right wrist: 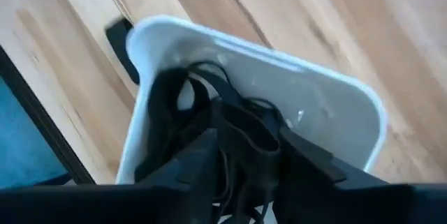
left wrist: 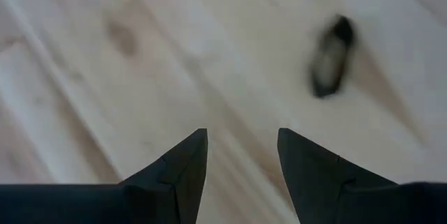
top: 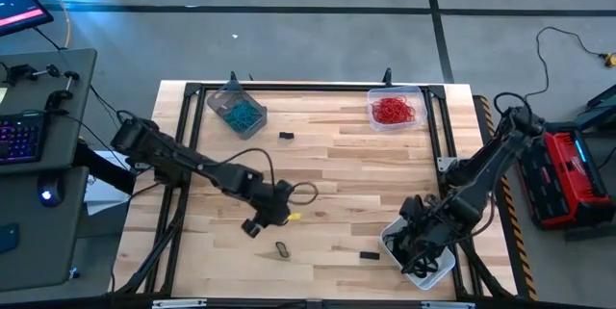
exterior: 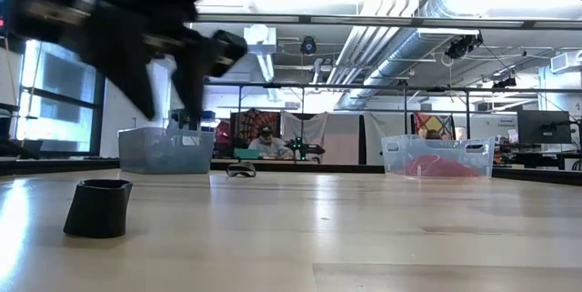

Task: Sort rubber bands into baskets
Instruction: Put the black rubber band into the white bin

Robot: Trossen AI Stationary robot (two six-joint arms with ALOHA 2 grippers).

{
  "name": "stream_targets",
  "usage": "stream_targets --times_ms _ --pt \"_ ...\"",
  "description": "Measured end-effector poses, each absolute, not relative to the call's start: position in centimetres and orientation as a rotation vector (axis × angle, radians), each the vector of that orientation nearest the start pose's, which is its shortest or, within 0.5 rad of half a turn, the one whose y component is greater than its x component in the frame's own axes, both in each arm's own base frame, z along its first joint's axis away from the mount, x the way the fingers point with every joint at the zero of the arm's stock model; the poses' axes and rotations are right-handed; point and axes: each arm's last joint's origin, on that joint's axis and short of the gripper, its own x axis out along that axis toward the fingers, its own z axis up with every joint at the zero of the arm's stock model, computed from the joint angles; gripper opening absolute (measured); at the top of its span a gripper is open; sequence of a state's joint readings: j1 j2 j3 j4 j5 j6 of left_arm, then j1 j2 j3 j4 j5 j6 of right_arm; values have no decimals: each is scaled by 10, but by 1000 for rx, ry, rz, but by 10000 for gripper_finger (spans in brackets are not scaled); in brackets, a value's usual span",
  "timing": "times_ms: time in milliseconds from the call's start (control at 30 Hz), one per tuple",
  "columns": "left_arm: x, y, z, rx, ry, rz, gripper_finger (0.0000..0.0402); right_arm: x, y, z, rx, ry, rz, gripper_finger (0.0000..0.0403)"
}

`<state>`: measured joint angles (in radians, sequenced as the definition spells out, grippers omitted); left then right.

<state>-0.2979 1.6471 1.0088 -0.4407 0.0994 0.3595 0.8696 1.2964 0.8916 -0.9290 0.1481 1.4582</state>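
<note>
Loose black rubber bands sit on the wooden table: one (top: 282, 249) near the front edge, one (top: 369, 254) to its right, and one (top: 286, 136) farther back. My left gripper (top: 256, 224) hangs open above the table, a little short of the first band (left wrist: 332, 56), touching nothing. My right gripper (right wrist: 248, 158) points down into the whitish basket (top: 423, 272) at the near right. Its fingers stand apart, with black rubber bands (right wrist: 209, 91) heaped between and beyond them. The grey-tinted basket (top: 236, 109) holds teal bands and the clear basket (top: 393, 110) holds red ones. My right gripper has black bands (right wrist: 244, 133) lying in the gap between its parted fingers, inside the whitish basket. Whether the fingers touch them, I cannot tell.
A black frame (top: 318, 88) runs along the table's far and side edges. The two far baskets stand against it, grey-tinted at the left (exterior: 166, 151) and clear at the right (exterior: 436, 157). Bare wood (top: 346, 184) lies between the arms. Beyond the far edge, a person sits in the room.
</note>
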Motion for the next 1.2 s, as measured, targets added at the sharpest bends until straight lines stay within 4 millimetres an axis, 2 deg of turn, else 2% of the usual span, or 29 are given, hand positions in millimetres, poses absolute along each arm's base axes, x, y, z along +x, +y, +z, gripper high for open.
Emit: stream_targets --times_ms 100,233,433,600,733,1200 --pt "296 -113 185 445 1010 -596 168 147 166 236 560 1240 -342 160" --pt "288 -131 185 444 1001 -656 168 148 170 255 517 1163 -321 168" --pt "289 -139 180 425 1002 -653 168 153 173 273 451 1033 -282 169" --pt "296 -141 163 385 1033 -666 168 154 174 276 420 1016 -263 169" --pt "300 -141 164 369 1006 -673 168 154 174 276 408 1017 -254 169" --pt "290 -133 133 240 850 -690 168 154 174 276 400 1017 -246 169"
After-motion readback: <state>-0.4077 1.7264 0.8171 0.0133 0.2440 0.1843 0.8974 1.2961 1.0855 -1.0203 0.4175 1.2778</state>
